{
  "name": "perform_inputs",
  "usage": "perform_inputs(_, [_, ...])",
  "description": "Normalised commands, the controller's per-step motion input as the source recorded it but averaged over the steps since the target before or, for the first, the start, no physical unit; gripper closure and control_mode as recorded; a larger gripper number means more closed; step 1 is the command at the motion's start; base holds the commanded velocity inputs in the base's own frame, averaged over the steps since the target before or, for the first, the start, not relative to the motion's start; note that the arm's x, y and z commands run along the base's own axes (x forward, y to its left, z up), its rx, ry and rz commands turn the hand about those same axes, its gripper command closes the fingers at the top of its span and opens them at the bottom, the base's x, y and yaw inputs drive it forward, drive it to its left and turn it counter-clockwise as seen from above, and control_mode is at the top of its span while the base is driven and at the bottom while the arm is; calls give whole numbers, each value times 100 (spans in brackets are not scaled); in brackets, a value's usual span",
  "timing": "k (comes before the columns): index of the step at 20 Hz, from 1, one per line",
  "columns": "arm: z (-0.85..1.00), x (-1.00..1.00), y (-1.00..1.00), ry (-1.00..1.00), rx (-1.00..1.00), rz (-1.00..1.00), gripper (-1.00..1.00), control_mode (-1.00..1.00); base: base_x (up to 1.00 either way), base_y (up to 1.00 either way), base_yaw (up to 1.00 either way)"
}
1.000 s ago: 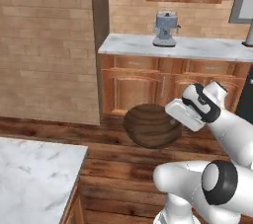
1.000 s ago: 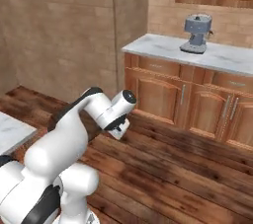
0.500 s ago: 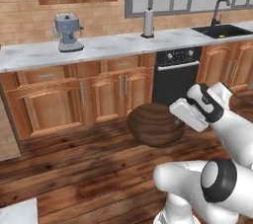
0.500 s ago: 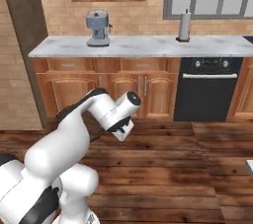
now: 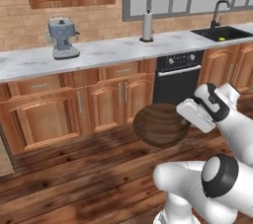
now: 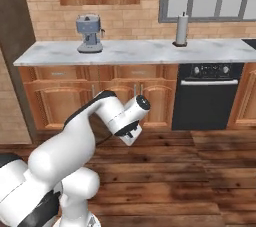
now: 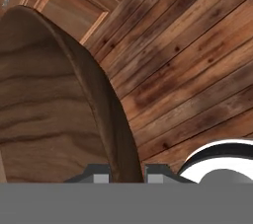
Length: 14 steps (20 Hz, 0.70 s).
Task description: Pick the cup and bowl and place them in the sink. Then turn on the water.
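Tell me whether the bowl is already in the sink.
No: the bowl hangs above the wood floor in the gripper, far from the sink.

Arm's folded up in front of the base, elbow bent, wrist held about mid-height over the floor. The gripper (image 5: pixel 185 119) points mostly down, tilted forward, and its jaws are clamped on the rim of the bowl (image 5: pixel 159 125), one finger on each side of the wall.

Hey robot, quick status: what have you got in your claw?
Claw shut on rim of wide dark brown wooden bowl. Bowl held above plank floor. Black sink far right on counter. Nothing in the way.
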Motion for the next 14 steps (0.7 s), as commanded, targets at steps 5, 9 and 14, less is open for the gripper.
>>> perform_inputs(5, [0,0,0,0,0,0,100,100,68,-1,-8])
perform_inputs(9, [0,0,0,0,0,0,100,100,68,-1,-8])
perform_inputs(14, [0,0,0,0,0,0,100,100,66,-1,-11])
